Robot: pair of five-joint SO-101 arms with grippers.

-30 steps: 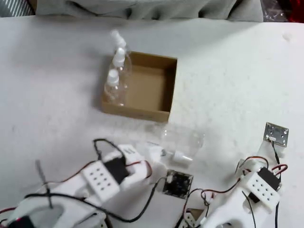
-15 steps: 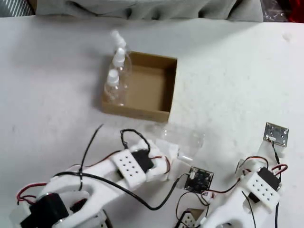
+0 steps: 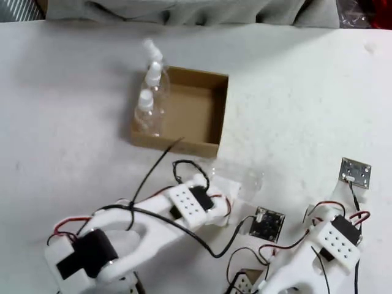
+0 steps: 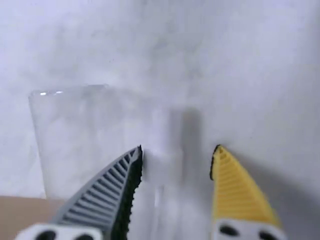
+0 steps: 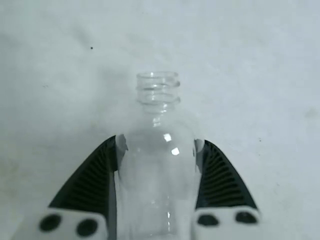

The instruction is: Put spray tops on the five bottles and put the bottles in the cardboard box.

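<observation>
1. Just in front of the cardboard box [image 3: 208, 76], the left pincer [image 4: 178, 148] gapes apart at a lying clear bottle [image 4: 75, 135] on the worktop [image 3: 306, 92].
2. The right pincer [image 5: 159, 142] is clamped on an uncapped bottle [image 5: 158, 100].
3. Three capped bottles [image 3: 147, 101] stand inside the box.

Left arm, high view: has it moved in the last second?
Yes. The left arm has swung right and closer to the cardboard box, now over the lying bottle.

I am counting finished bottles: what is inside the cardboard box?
Three bottles with spray tops stand along one wall of the cardboard box; their bases cannot be seen.
</observation>
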